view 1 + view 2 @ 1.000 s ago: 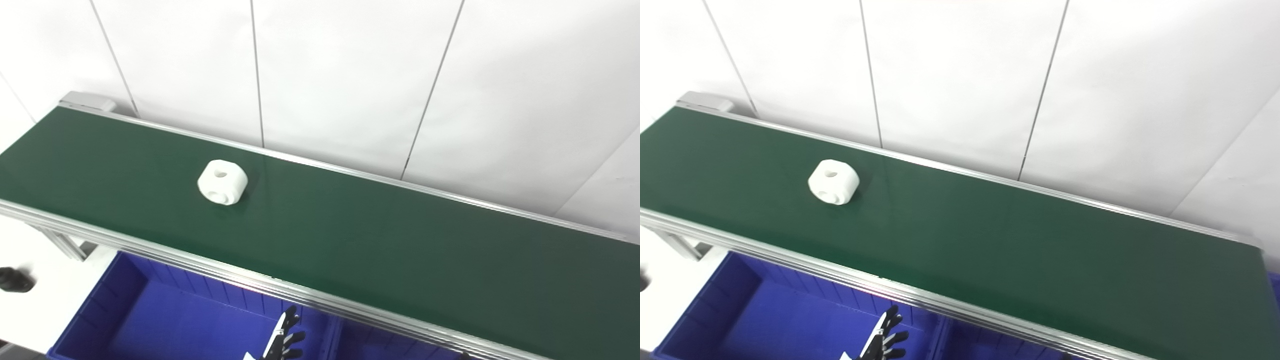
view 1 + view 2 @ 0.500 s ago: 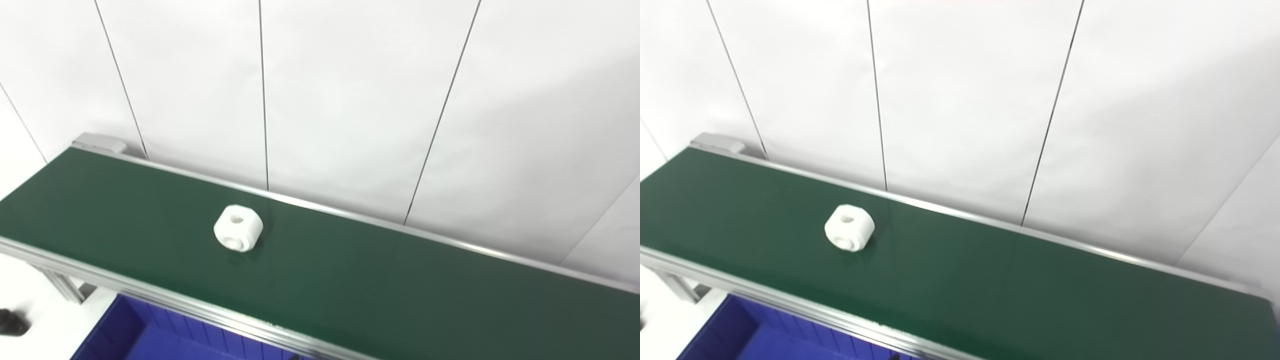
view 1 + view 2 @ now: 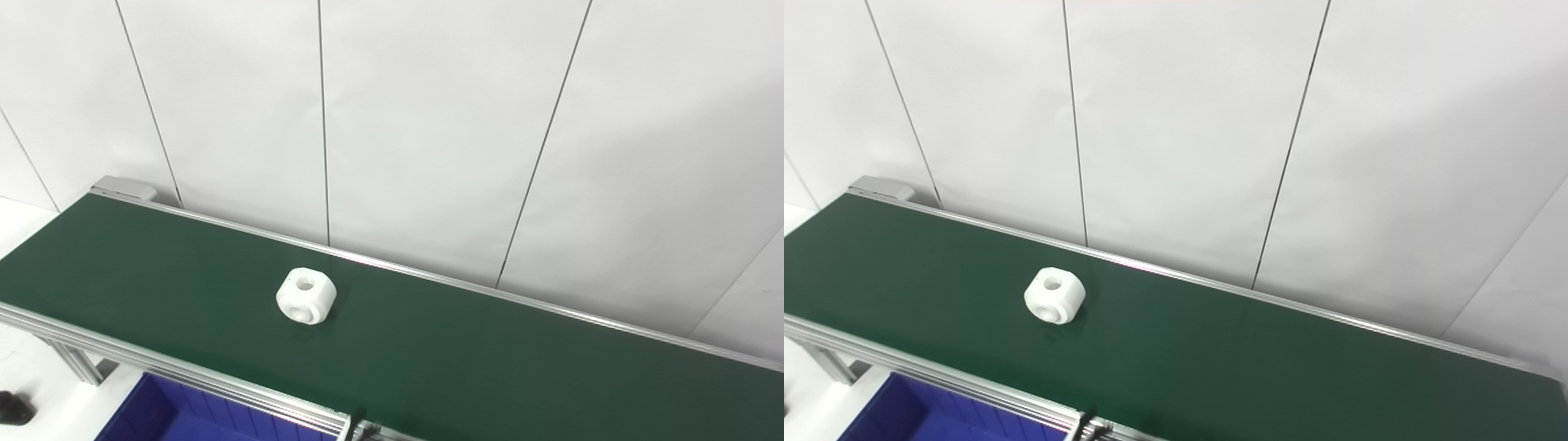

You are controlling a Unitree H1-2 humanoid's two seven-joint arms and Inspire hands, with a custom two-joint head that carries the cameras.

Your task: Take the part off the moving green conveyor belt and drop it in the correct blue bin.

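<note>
White part (image 3: 305,296): one, on green belt (image 3: 490,361). One blue bin (image 3: 159,416) corner visible. Robot hand state: cannot tell.

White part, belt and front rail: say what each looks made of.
White part: looks like matte moulded or printed plastic, uniformly white, rounded edges, clean round holes. Belt: dark green rubbery or PVC sheet, smooth with a faint sheen. Front rail: silver grooved metal, probably aluminium extrusion.
</note>
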